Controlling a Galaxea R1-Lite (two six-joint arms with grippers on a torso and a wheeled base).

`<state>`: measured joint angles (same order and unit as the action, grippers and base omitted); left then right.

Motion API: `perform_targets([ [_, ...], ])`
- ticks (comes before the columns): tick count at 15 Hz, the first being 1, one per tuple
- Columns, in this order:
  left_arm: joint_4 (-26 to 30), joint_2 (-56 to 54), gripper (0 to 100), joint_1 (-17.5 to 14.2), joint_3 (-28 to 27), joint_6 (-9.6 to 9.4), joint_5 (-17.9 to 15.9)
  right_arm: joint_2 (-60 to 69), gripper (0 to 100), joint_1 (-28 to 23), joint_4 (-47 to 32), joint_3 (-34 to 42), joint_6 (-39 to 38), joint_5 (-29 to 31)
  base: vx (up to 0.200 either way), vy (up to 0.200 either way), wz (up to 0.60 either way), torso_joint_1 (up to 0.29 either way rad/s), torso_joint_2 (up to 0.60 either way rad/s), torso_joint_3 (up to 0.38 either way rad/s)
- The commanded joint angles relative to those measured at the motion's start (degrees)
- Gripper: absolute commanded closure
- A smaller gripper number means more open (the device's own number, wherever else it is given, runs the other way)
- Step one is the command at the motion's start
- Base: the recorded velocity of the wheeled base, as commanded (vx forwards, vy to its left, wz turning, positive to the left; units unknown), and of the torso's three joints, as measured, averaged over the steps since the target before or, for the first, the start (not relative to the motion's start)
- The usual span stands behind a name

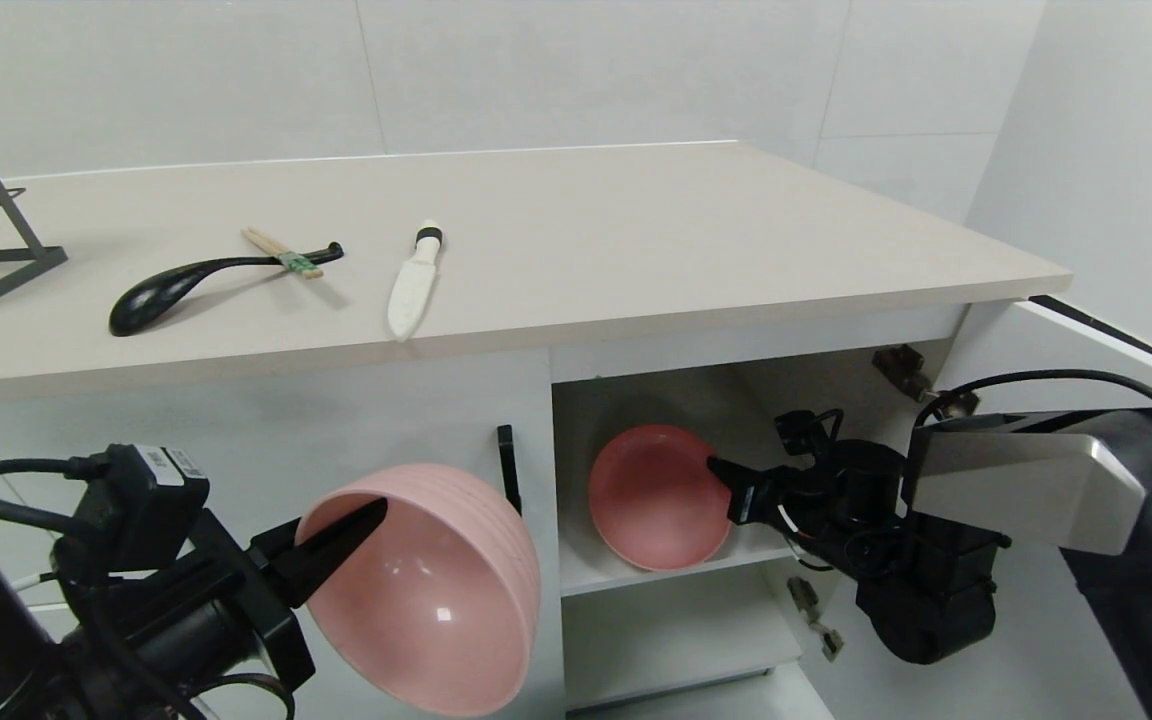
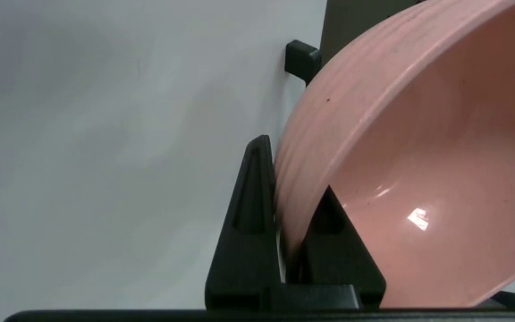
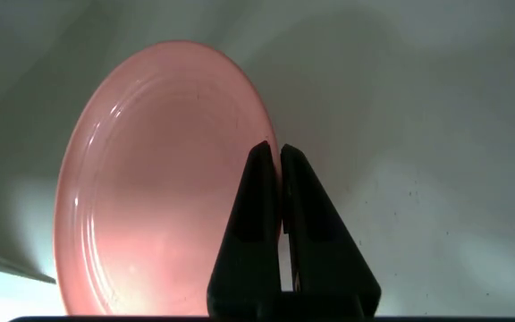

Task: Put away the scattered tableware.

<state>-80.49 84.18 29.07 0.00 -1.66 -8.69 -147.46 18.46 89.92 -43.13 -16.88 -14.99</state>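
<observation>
Your left end effector is pinching the rim of the pink bowl, one finger inside and one outside. It holds the bowl tipped on its side just left of the open cupboard. Inside the cupboard, your right end effector is pinching the edge of the pink plate, which stands on edge on the upper shelf. On the table above the cupboard lie a black spoon, chopsticks across its handle, and a white knife.
</observation>
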Motion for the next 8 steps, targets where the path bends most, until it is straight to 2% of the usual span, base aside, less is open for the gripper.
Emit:
perform_targets([
  [1,-0.01,0.29,100,0.02,0.00,-0.01,-0.01,-2.31,100,-0.35,0.08,-1.78,0.01,-0.03,0.000,0.000,0.00,0.000,0.00,0.000],
  [4,-0.01,0.29,100,0.11,0.00,-0.01,-0.01,-5.74,100,-0.26,0.08,-6.09,-1.49,4.45,0.000,0.000,0.00,0.000,0.00,0.000],
  [8,-0.01,0.37,100,0.11,0.00,-0.01,-0.01,-8.20,100,0.26,0.08,-8.73,-2.63,4.89,0.000,0.000,0.00,0.000,0.00,0.000],
])
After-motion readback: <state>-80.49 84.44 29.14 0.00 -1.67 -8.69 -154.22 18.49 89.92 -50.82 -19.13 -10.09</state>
